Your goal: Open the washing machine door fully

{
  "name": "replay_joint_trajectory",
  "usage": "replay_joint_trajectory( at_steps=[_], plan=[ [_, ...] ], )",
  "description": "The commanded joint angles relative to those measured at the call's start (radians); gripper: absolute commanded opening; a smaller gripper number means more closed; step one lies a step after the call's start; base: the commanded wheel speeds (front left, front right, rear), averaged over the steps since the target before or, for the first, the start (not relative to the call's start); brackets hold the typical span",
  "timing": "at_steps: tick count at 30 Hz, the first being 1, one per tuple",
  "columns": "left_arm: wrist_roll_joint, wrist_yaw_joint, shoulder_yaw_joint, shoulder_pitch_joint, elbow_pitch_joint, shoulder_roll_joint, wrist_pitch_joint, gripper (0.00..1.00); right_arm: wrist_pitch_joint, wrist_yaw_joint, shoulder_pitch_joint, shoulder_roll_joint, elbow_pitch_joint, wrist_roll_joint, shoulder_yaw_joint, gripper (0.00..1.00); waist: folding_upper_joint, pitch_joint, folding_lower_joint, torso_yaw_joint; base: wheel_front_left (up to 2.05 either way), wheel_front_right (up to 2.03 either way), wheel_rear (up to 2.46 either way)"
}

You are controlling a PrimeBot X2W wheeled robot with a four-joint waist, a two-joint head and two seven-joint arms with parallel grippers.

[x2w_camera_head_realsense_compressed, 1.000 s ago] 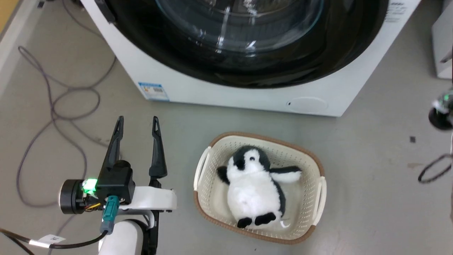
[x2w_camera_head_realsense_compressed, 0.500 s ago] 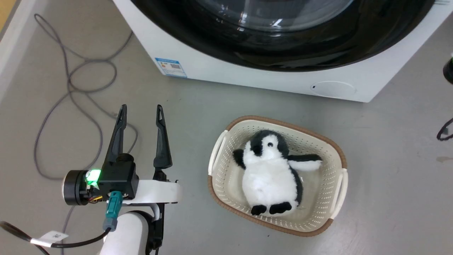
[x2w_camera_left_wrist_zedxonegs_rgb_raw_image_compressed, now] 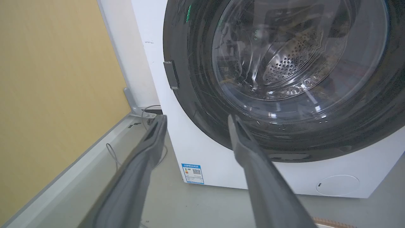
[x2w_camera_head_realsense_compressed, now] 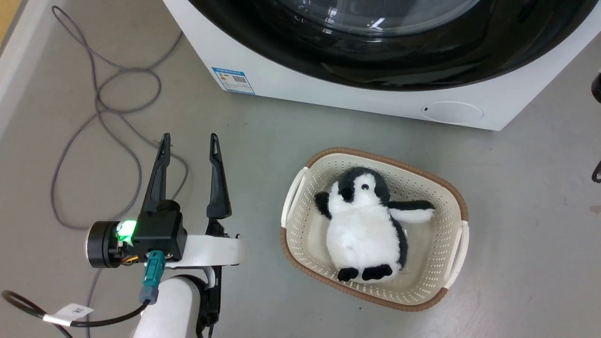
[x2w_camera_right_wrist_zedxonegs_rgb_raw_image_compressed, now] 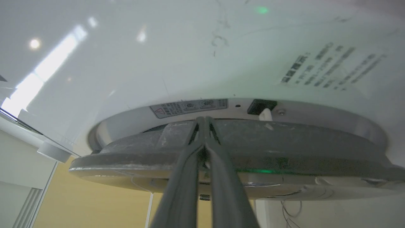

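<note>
The washing machine door is a big glossy black ring around a bulging glass bowl, set in the white machine front at the top of the head view. In the left wrist view the door faces me, and my left gripper is open with nothing between its fingers. It hovers over the floor, left of the machine. In the right wrist view the door's dark grey rim is edge-on and stands slightly off the white front. My right gripper is shut, its tips against that rim.
A cream basket with a brown rim sits on the grey floor before the machine, holding a black-and-white penguin plush. Grey cables loop on the floor to the left. A yellow wall stands left of the machine.
The head camera has shifted, so the machine and basket sit further right in the picture. My left gripper stays open in the same pose.
</note>
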Motion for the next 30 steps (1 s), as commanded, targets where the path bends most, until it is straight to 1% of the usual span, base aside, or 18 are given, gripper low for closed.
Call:
replay_joint_trajectory(
  at_steps=[1, 5, 15, 22, 30],
  plan=[
    [0.002, -0.001, 0.0, -0.012, 0.003, -0.001, -0.006, 1.0, 0.031, 0.001, 0.005, 0.018, -0.006, -0.007, 0.024, 0.0, 0.0, -0.001, -0.0001, -0.001, 0.0, 0.0, 0.0],
    [0.003, -0.005, 0.0, -0.012, 0.008, -0.001, -0.006, 1.0, 0.083, 0.001, 0.02, 0.021, -0.023, -0.012, 0.047, 0.0, 0.0, -0.007, -0.0001, -0.005, 0.0, 0.0, 0.0],
    [0.009, -0.012, 0.019, 0.016, 0.022, 0.0, -0.006, 1.0, 0.144, 0.001, 0.103, 0.038, -0.07, -0.029, 0.084, 0.0, 0.0, -0.057, -0.0001, -0.032, 0.0, 0.0, 0.0],
    [0.015, -0.022, 0.03, 0.044, 0.033, 0.011, -0.006, 1.0, 0.197, 0.001, 0.215, 0.058, -0.157, -0.032, 0.114, 0.0, 0.0, -0.103, -0.0001, -0.054, 0.0, 0.0, 0.0],
    [0.019, -0.025, 0.038, 0.079, 0.042, 0.02, -0.006, 1.0, 0.27, 0.001, 0.366, 0.087, -0.293, -0.024, 0.157, 0.0, 0.0, -0.152, -0.0001, -0.075, 0.0, 0.0, 0.0]
  ],
)
